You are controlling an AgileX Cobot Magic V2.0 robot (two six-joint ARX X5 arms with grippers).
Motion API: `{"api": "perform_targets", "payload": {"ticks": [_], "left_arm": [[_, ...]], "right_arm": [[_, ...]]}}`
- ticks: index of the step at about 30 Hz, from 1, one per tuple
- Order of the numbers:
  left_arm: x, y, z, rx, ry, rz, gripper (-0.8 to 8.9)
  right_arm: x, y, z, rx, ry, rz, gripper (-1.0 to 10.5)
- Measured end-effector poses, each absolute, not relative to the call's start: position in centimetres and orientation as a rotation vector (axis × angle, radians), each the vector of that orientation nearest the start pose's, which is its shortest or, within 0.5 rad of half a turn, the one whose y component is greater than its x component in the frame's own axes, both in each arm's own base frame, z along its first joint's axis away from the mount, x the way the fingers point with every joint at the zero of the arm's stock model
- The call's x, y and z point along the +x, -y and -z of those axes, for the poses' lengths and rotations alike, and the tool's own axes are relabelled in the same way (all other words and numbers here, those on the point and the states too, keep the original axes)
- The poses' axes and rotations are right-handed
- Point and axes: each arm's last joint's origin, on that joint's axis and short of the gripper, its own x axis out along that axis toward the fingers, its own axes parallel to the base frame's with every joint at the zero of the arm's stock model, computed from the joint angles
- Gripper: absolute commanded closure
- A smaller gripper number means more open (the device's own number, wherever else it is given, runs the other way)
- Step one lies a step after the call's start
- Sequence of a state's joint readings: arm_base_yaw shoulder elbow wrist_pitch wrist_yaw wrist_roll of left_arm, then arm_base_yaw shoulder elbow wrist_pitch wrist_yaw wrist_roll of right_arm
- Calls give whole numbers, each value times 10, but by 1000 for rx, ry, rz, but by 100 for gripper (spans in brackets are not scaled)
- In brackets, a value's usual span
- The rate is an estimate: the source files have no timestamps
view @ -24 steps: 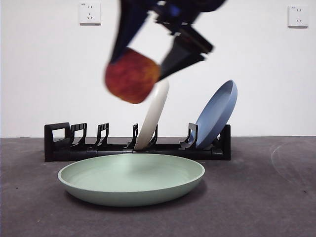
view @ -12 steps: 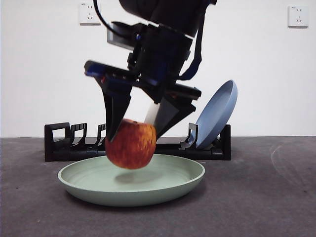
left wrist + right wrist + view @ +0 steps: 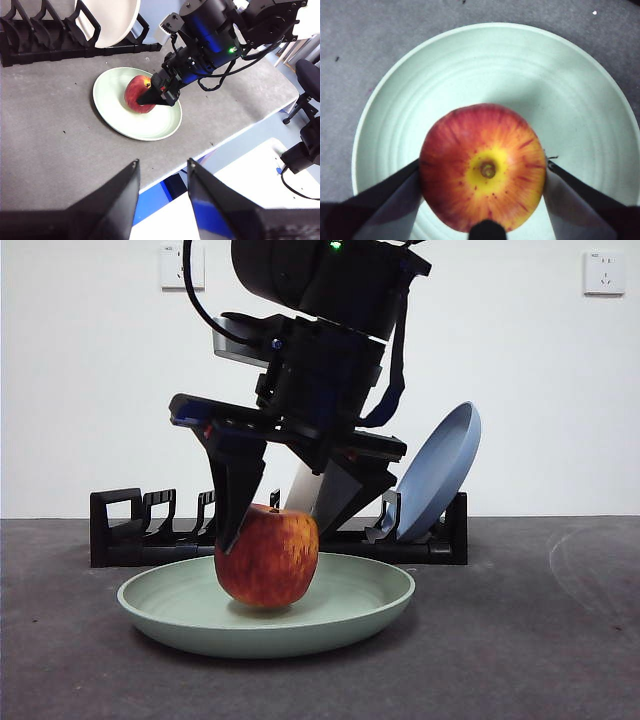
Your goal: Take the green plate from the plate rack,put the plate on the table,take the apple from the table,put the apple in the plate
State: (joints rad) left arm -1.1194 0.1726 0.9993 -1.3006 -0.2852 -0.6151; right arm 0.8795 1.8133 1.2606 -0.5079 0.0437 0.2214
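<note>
The red and yellow-streaked apple (image 3: 267, 555) rests upright on the floor of the pale green plate (image 3: 385, 602), which lies flat on the table (image 3: 540, 640) in front of the plate rack (image 3: 120, 530). My right gripper (image 3: 270, 536) reaches down from above and is shut on the apple, one jaw against each side. Its wrist view looks straight down on the apple (image 3: 482, 175), stem up, with the plate (image 3: 470, 65) around it. My left gripper (image 3: 162, 172) hangs open and empty high over the table's near edge, well away from the plate (image 3: 120, 116) and the apple (image 3: 138, 93).
A cream-white plate (image 3: 112, 20) and a blue plate (image 3: 440, 470) stand upright in the rack (image 3: 30, 30) behind the green plate. The right arm's dark bulk (image 3: 320, 350) hides the rack's middle. The table edge (image 3: 235, 135) runs close beside the plate.
The right gripper came down with the apple from high above the plate. The apple hung just over the plate half a second ago and now sits on it.
</note>
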Motion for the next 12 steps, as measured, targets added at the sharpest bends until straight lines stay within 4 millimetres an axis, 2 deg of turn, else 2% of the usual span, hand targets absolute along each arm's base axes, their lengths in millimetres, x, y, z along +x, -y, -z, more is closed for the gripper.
{"api": "perform_targets", "payload": {"ticks": [9,10,12], "left_arm": [[-7,-33,-326,-259,-602,666,656],[-7,-33,-326,-260,-602,666,656],[-7,-33,-326,-264,-604,664,656]], "right_arm": [[239,-287,-193,-320,-1048,-657,934],[239,-287,-193,-322,-1048,-658,906],[238,-287,-193,-324,-1047,-660,766]]}}
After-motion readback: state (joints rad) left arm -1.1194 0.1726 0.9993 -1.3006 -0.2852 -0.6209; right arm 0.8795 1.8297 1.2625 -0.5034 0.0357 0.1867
